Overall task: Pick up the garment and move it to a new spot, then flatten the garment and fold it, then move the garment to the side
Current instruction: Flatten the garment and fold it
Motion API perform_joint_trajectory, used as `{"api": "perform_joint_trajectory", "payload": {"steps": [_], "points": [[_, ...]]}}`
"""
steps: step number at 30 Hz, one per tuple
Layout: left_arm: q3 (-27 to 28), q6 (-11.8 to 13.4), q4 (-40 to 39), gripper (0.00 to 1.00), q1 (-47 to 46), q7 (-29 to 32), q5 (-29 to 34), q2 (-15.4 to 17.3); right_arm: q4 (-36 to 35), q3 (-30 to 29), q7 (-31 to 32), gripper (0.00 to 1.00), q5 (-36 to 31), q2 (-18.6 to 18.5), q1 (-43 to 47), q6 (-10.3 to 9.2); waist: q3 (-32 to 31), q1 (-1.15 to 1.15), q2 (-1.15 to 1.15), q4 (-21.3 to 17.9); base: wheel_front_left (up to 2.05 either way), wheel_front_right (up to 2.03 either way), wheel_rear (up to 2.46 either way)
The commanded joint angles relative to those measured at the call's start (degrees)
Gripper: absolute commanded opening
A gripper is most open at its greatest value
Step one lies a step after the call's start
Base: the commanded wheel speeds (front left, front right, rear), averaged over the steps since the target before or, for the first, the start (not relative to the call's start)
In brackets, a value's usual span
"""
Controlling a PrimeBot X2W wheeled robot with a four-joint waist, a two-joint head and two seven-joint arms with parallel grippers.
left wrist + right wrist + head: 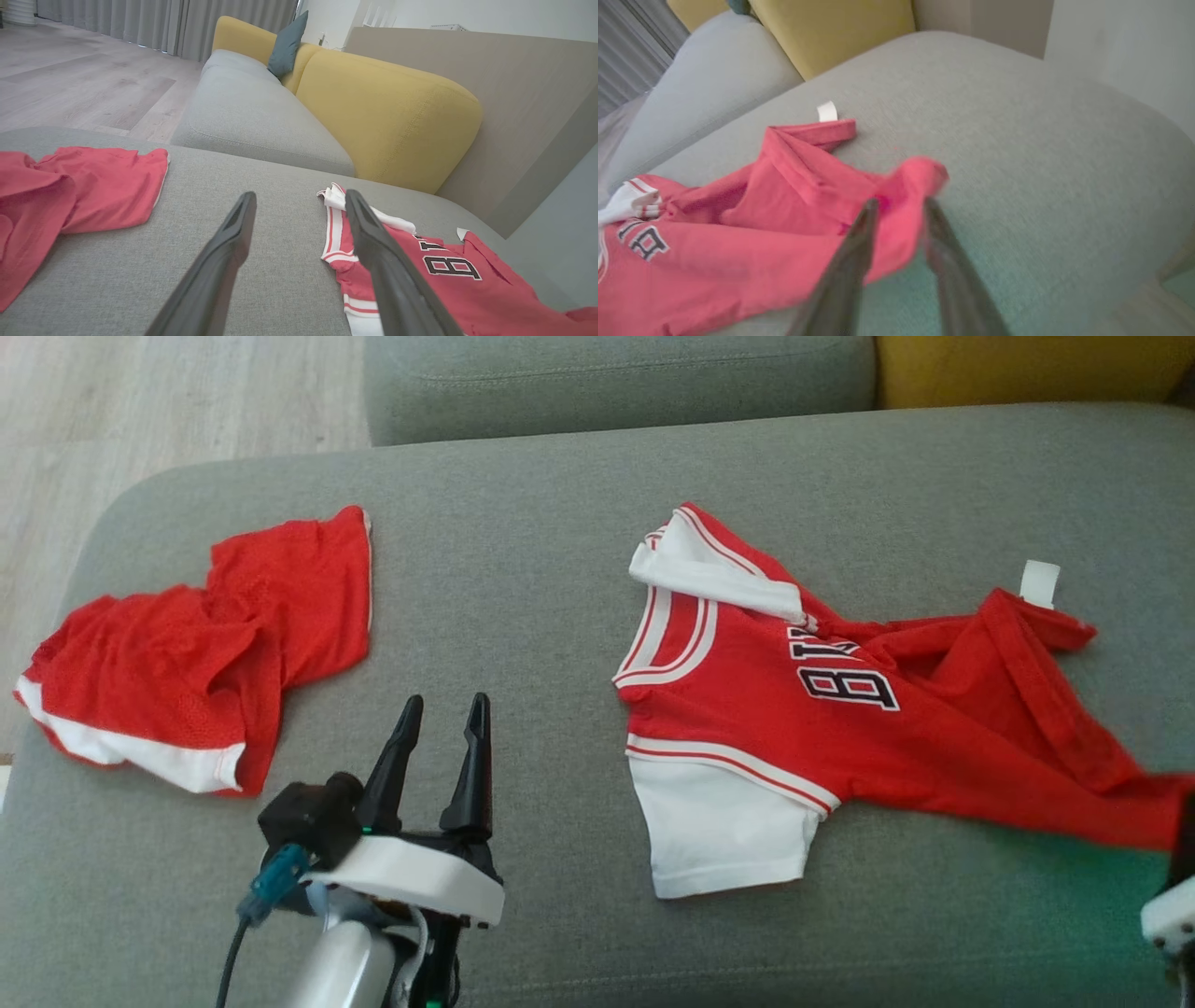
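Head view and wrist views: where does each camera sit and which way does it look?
Head view: on the robot's head, looking down at the grey cushion, red shorts and jersey; left gripper shows low left.
Left wrist view: on the left wrist, looking across the cushion toward the yellow sofa back; its own fingers show.
Right wrist view: on the right wrist, looking along the jersey's red cloth; right gripper shows, blurred.
Shared: all three see the jersey.

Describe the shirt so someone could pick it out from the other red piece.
On the grey sofa seat lie two red garments. The shirt is the right-hand one. Unlike the shorts on the left, it has white sleeves and dark lettering.
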Motion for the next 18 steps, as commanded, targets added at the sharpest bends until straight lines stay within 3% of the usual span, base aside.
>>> {"api": "perform_joint_trajectory", "payload": {"steps": [1, 7, 18], "points": [[1.7, -0.1, -1.7, 1.0, -2.0, -0.3, 0.5, 0.1, -4.3, 2.6, -1.8, 1.0, -0.4, -1.0, -1.6, -0.04, -0.2, 0.0, 0.0, 0.5, 0.0, 0.0, 0.0], [1.5, 0.0, -1.5, 1.0, -1.7, -0.3, 0.5, 0.1, -10.5, 7.7, -5.1, 1.0, -1.9, -1.0, -1.2, -0.04, -0.8, 0.0, 0.0, 1.7, 0.0, 0.0, 0.0], [1.2, 0.4, -1.6, 1.0, -1.2, -0.3, 0.7, 0.1, -17.7, 23.3, -10.4, 1.0, -2.6, -1.0, -1.9, -0.04, -1.9, 0.0, 0.0, 5.0, 0.0, 0.0, 0.0]]}}
